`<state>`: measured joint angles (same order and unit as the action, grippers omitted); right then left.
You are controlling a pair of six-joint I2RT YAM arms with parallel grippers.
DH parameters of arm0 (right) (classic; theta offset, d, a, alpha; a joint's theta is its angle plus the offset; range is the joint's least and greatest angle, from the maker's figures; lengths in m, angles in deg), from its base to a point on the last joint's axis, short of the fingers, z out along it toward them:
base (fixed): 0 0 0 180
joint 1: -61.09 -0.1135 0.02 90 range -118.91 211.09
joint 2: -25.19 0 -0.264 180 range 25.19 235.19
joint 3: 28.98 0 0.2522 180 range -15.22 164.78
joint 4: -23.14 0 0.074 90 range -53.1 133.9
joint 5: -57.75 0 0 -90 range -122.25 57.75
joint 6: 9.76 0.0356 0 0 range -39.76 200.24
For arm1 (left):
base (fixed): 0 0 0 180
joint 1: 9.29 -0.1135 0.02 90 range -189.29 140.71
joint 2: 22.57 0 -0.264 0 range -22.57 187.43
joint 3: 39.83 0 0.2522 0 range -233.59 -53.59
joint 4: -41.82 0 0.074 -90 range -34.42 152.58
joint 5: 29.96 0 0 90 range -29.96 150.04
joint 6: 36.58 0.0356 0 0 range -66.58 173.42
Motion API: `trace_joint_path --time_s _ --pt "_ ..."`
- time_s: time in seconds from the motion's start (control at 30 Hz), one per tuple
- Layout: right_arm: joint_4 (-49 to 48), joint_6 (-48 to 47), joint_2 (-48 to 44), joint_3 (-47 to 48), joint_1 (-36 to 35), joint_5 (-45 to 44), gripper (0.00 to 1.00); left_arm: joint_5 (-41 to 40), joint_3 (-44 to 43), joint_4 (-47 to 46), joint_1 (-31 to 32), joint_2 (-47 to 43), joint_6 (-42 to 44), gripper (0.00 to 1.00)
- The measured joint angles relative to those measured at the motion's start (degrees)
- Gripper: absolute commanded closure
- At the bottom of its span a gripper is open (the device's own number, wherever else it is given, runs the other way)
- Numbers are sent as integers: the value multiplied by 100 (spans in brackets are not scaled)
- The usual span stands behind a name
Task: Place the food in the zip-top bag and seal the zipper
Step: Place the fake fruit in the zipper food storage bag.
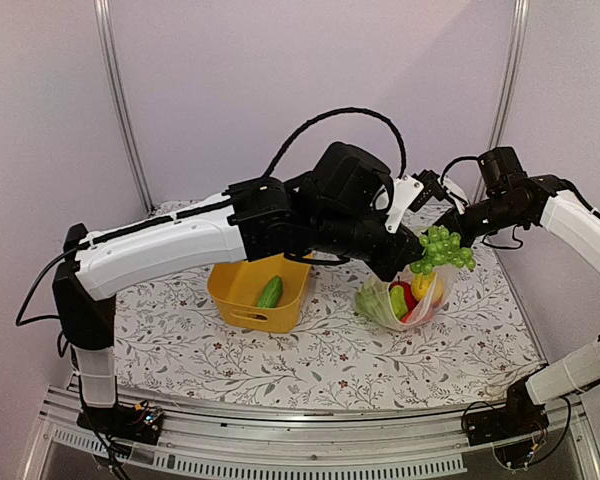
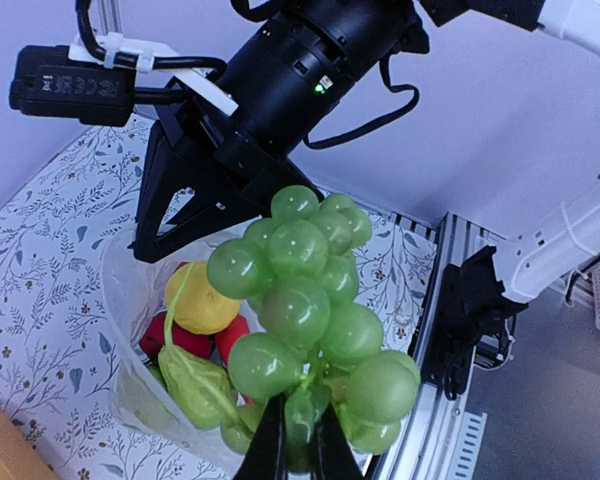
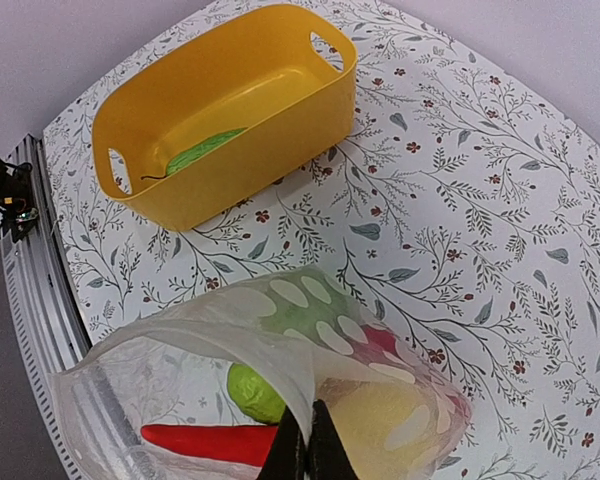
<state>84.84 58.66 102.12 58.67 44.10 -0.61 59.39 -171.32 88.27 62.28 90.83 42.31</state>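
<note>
My left gripper (image 2: 300, 455) is shut on a bunch of green toy grapes (image 2: 315, 320), held in the air just above the open zip-top bag (image 1: 405, 300); the grapes also show in the top view (image 1: 442, 248). My right gripper (image 3: 307, 455) is shut on the bag's upper edge (image 3: 280, 340) and holds the mouth open. Inside the bag lie a yellow fruit (image 2: 195, 300), a red pepper (image 3: 210, 442) and green pieces (image 3: 255, 392). The zipper strip is not clearly distinguishable.
A yellow basket (image 1: 255, 290) stands left of the bag on the floral cloth, with one green cucumber (image 1: 270, 291) in it; both show in the right wrist view, the basket (image 3: 230, 110) and the cucumber (image 3: 205, 150). The table's metal rail (image 1: 310, 440) runs along the near edge.
</note>
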Motion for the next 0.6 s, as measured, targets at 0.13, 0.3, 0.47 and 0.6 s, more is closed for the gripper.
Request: trace_joint_path --time_s 0.13,0.3,0.47,0.6 --pt "0 33 0 0 63 20 100 -131 -247 -2 -7 212 -472 100" --pt "-2 122 0 0 111 20 100 -339 -229 -66 -11 352 -1062 100" --pt "-2 142 -2 0 142 17 100 -767 -15 -201 -11 529 -1475 100" --pt "0 190 -26 0 142 24 100 -1266 52 -221 -33 748 -1659 100"
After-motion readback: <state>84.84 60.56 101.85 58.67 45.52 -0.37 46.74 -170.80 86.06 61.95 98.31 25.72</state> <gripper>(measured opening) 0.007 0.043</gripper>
